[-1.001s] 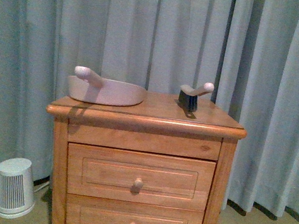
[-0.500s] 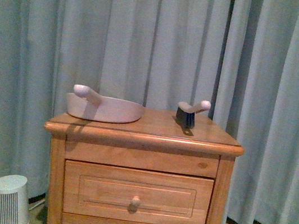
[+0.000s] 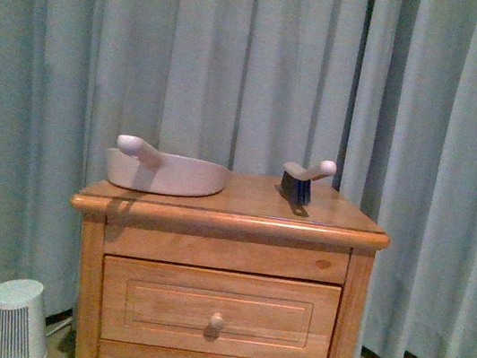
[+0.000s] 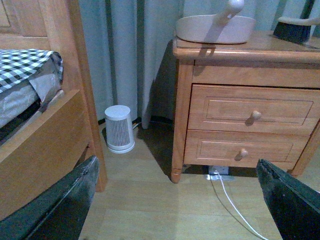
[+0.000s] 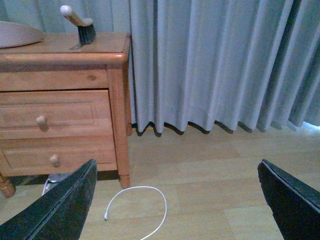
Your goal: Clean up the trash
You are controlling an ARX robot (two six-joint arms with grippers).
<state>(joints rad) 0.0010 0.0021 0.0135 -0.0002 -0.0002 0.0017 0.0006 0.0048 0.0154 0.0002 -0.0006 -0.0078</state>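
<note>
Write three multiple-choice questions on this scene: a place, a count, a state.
1. Where is the brush? A: on the floor. B: on the nightstand, right part. C: on a chair.
2. How many drawers has the nightstand? A: one. B: two. C: four.
3. How is the left claw? A: open, empty. B: shut on the brush. C: shut on a cloth.
Key: B, the front view shows it standing on the top; B, the left wrist view shows two fronts with knobs; A, it gapes wide with nothing between.
</note>
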